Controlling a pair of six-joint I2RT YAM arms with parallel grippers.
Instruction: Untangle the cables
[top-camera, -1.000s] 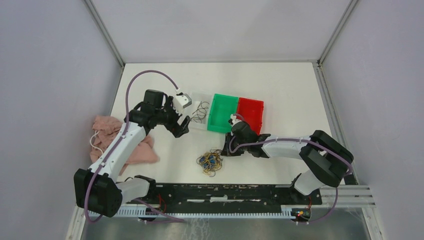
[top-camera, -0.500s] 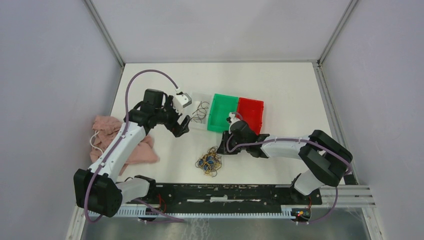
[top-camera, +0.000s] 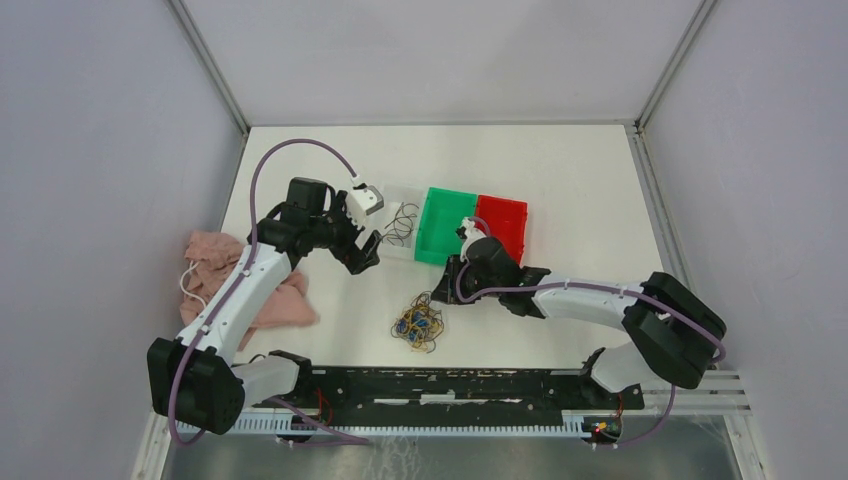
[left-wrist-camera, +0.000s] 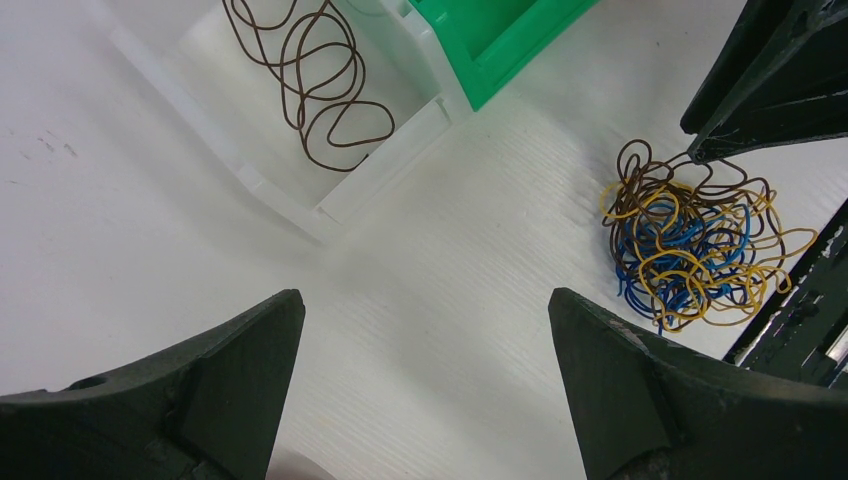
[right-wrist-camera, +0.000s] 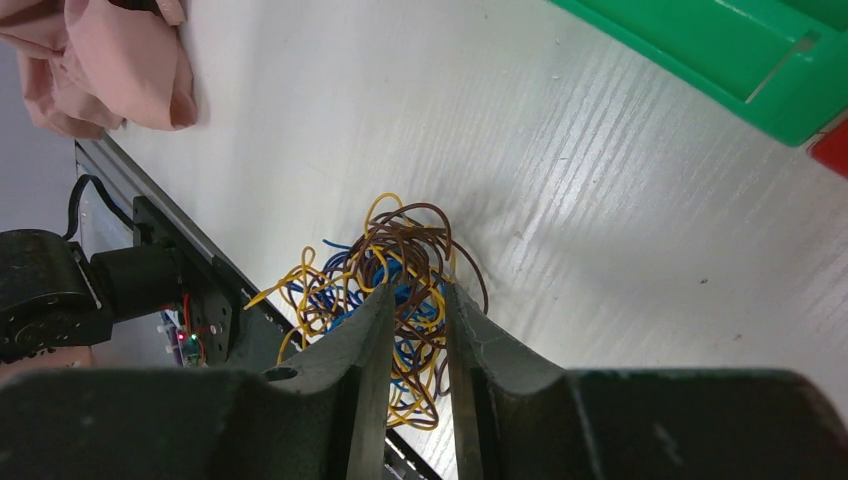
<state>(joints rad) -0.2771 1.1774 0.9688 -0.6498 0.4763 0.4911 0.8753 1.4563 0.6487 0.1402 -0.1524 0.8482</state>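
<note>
Right gripper (right-wrist-camera: 417, 295): fingers nearly closed over the tangle of cables (top-camera: 420, 322), mid near edge. Can't tell if a strand is pinched. Left gripper (left-wrist-camera: 425, 310): wide open, holding nothing. Some brown strands (left-wrist-camera: 320, 90) lie apart in the clear tray (left-wrist-camera: 250, 180). Early days: yellow, blue and more brown remain knotted.
</note>
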